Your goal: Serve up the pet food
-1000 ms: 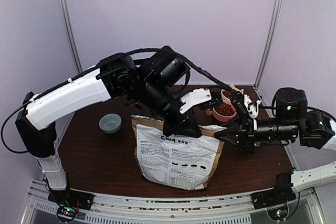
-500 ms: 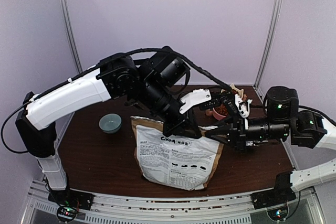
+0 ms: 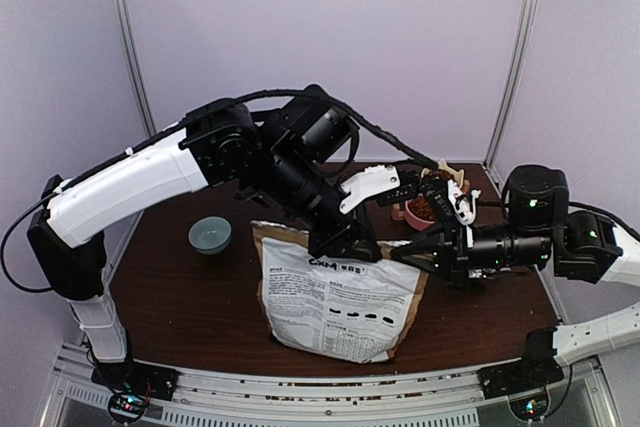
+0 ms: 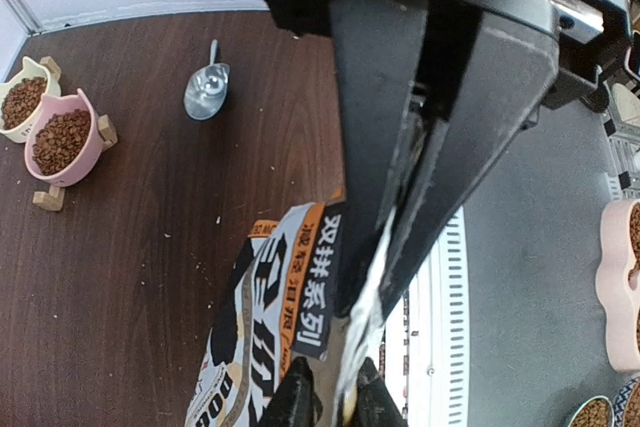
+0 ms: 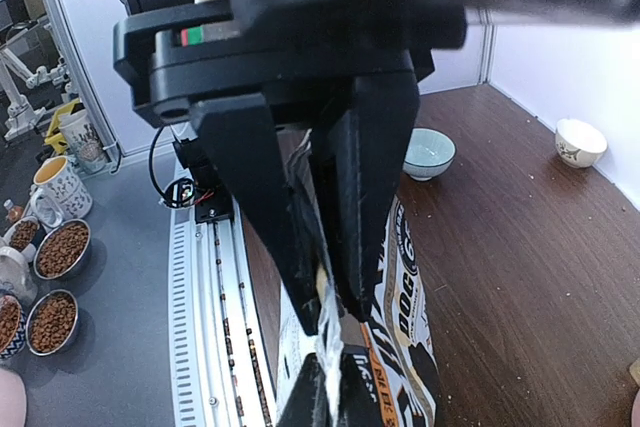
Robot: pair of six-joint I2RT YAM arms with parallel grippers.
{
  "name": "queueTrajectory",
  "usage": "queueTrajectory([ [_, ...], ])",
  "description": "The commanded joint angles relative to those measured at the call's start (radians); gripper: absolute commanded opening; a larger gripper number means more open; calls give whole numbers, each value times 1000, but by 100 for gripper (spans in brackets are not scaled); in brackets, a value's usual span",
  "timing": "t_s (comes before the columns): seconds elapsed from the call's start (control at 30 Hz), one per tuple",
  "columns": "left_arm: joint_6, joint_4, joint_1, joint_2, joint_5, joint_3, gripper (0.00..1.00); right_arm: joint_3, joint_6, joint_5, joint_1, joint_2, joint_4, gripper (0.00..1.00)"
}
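The brown kraft "CXM" bag (image 3: 340, 297) stands upright at the table's front middle. My left gripper (image 3: 345, 244) is part open at the bag's top edge; in the left wrist view the gripper (image 4: 372, 297) straddles the crumpled rim above the printed bag face (image 4: 270, 347). My right gripper (image 3: 413, 255) is shut on the same top edge at its right end; in the right wrist view the gripper (image 5: 335, 307) clamps the rim over the bag (image 5: 410, 337). Reddish-brown pet food (image 3: 421, 206) fills a pink bowl (image 4: 62, 142). The bag's contents are hidden.
A cream bowl (image 4: 22, 102) of kibble stands beside the pink one at the back right. A metal scoop (image 4: 205, 87) lies on the table. A teal bowl (image 3: 210, 234) sits at the left and a small white bowl (image 5: 580, 140) farther off. Crumbs dot the dark wood.
My right gripper has moved slightly left along the bag's top edge and closed on it. The left arm shifted slightly; the bag's top edge is pulled a little tauter.
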State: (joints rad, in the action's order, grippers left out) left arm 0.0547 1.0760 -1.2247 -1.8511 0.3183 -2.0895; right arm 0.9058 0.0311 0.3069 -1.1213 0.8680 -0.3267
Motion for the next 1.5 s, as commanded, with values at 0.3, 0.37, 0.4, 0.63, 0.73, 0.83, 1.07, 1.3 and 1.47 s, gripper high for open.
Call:
queueTrajectory([
  [0.3, 49, 19, 28, 46, -22, 15, 22, -3, -3, -31, 3, -35, 9, 0],
  [0.37, 53, 26, 28, 36, -28, 16, 22, -2, -3, -32, 5, -36, 6, 0],
  [0.4, 56, 31, 27, 32, -34, 16, 23, -3, -3, -33, 4, -37, 6, 0],
  [0.63, 78, 39, 25, 21, -61, 14, 6, -3, -2, -39, 4, -43, 7, 0],
  [0.73, 82, 39, 25, 20, -53, 11, 0, -6, -2, -40, 4, -40, 6, 0],
  [0.83, 85, 40, 25, 20, -48, 15, 0, -6, -2, -44, 4, -40, 4, 0],
  [1.07, 112, 52, 25, 49, -168, 49, 8, -7, -3, -59, 4, -54, 0, 0],
  [1.3, 133, 61, 27, 81, -229, 83, 0, -14, -3, -69, 4, -71, -6, 0],
  [1.47, 138, 61, 28, 91, -268, 90, 14, -18, -1, -70, 5, -78, -10, 0],
])
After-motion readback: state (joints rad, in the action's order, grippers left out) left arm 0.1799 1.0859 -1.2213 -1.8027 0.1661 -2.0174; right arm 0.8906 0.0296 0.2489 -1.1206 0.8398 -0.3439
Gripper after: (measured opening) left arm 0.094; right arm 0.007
